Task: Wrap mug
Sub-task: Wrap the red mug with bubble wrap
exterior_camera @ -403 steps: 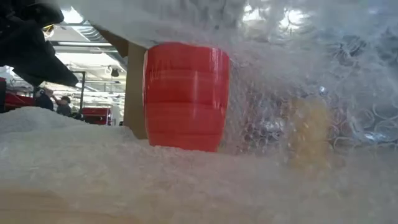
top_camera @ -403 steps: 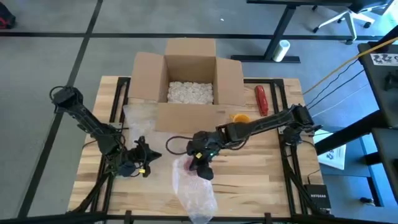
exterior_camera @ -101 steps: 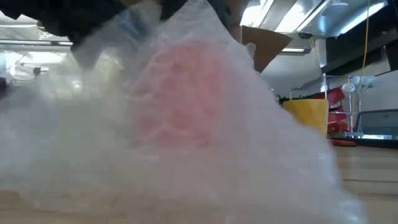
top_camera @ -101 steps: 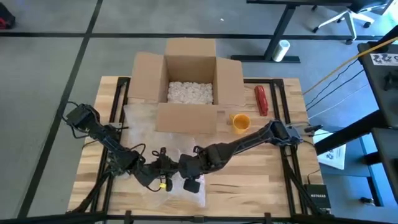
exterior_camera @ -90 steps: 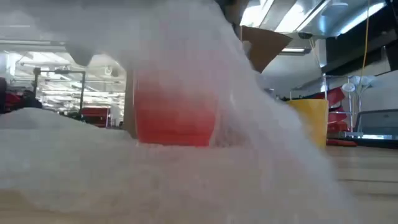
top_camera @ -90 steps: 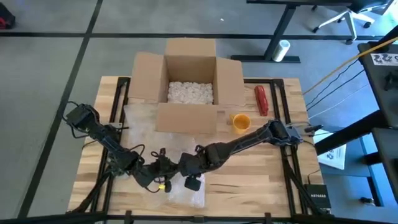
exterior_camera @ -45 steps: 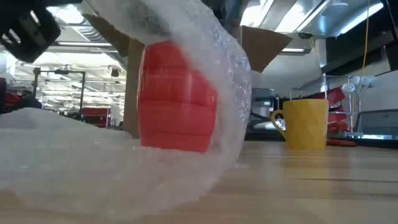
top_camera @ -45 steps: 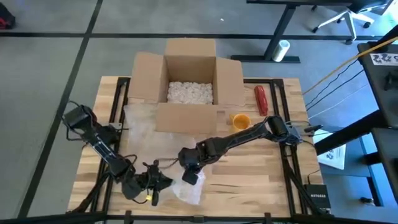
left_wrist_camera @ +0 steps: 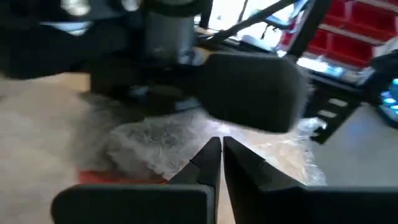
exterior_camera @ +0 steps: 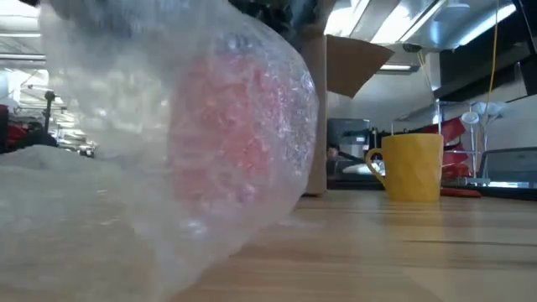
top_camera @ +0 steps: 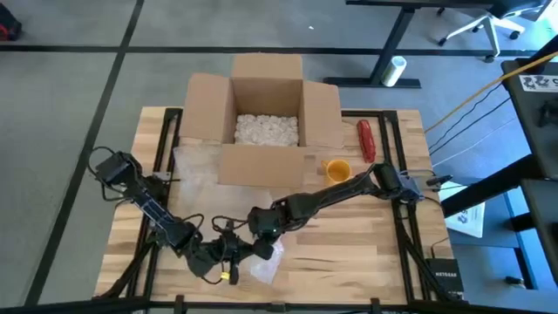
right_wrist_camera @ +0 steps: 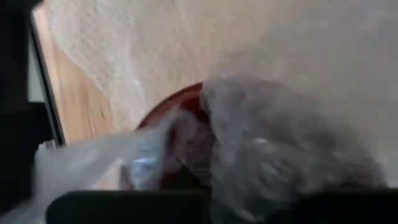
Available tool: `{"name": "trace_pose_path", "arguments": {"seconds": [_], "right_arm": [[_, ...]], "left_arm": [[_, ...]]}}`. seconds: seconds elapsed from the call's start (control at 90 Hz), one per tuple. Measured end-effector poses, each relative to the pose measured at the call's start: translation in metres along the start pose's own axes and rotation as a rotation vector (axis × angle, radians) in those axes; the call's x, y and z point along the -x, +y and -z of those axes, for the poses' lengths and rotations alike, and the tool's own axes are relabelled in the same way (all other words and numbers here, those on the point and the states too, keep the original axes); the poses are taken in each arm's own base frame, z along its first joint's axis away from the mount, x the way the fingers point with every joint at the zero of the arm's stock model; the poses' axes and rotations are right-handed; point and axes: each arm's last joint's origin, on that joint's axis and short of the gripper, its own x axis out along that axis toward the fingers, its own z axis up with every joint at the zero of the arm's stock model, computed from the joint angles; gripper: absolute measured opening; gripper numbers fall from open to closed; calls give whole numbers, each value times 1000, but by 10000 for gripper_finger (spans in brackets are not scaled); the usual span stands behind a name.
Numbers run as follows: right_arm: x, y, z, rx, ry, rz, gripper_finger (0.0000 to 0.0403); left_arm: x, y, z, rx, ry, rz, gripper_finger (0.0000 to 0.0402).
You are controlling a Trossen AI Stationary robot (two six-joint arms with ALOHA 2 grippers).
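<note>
Two grippers at wrap (exterior_camera: 126, 126) over red mug (exterior_camera: 239, 134): left (top_camera: 228, 257) closed, right (top_camera: 261, 228) unclear; wood table (top_camera: 349, 253).

The only text I can read is "NETGEAR" on the black box at the table's right front corner; the markings on the white sheets off to my right are illegible.

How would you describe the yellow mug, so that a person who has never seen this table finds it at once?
Start from the open cardboard box at the table's far edge. Right of its front flap stands the yellow mug, upright on bare wood with the red bottle just beyond it. Unlike the red mug, it has no bubble wrap around it and no pincer near it.
</note>
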Motion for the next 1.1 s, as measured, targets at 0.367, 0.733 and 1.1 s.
{"name": "trace_pose_path", "arguments": {"seconds": [0.367, 0.733, 1.1], "right_arm": [[73, 37, -9, 67, -55, 110, 0], [47, 39, -7, 101, -44, 116, 0], [-15, 25, -18, 96, 32, 33, 0]], "left_arm": [[-6, 8, 0, -7, 12, -46, 0], [-8, 9, -1, -12, 13, -57, 0], [47, -22, 2, 37, -15, 84, 0]]}}
